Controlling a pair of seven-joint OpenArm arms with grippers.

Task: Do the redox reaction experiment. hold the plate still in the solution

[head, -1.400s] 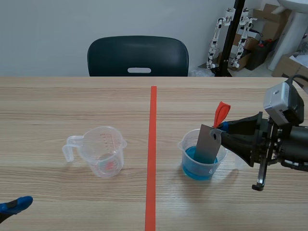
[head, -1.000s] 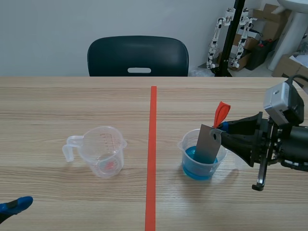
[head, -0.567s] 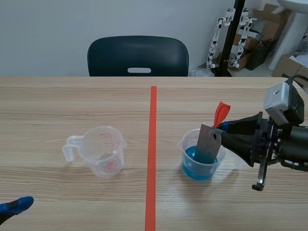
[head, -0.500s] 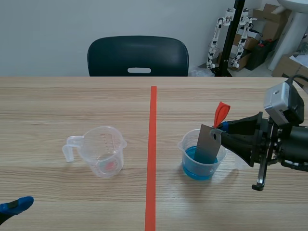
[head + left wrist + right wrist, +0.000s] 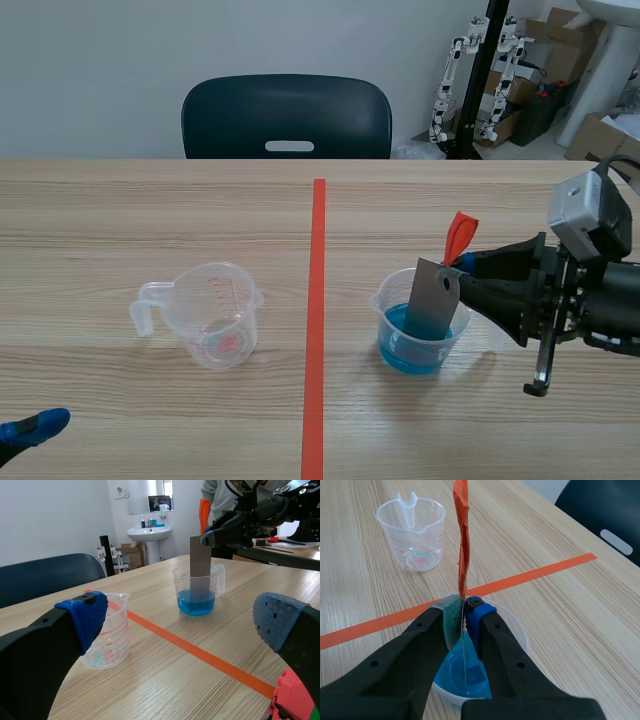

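- Scene view – the right gripper [image 5: 463, 276] comes in level from the right, and its fingers are clamped on the upper right corner of the grey plate [image 5: 430, 305].
- The plate's long axis is near upright, leaning slightly. Its lower end is in the blue solution [image 5: 412, 345] inside the clear beaker [image 5: 382, 300], and its upper half is above the rim.
- An orange-red tab [image 5: 458, 237] rises from the gripped corner, above the fingers.
- The beaker stands on the table [image 5: 150, 210], right of the tape line [image 5: 317, 300]. An empty measuring cup [image 5: 213, 315] stands left of the line, well apart from the beaker.
- Only a blue tip of the left gripper [image 5: 32, 427] shows, low at the near left corner and away from both vessels.
- A dark chair [image 5: 287, 115] stands behind the table.
- Left wrist view – the left gripper's fingers are spread wide with nothing between them.
- The measuring cup is ahead, near one finger. The beaker and the upright plate are farther off, across the tape line.
- The cup carries red graduation marks, too small to read.
- A person [image 5: 220, 492] stands behind the right arm.
- Right wrist view – the plate is seen edge-on as a thin line pressed between the two pads. It runs straight down from them into the solution, and the tab points up from the fingertips.
- No brand or label is legible.
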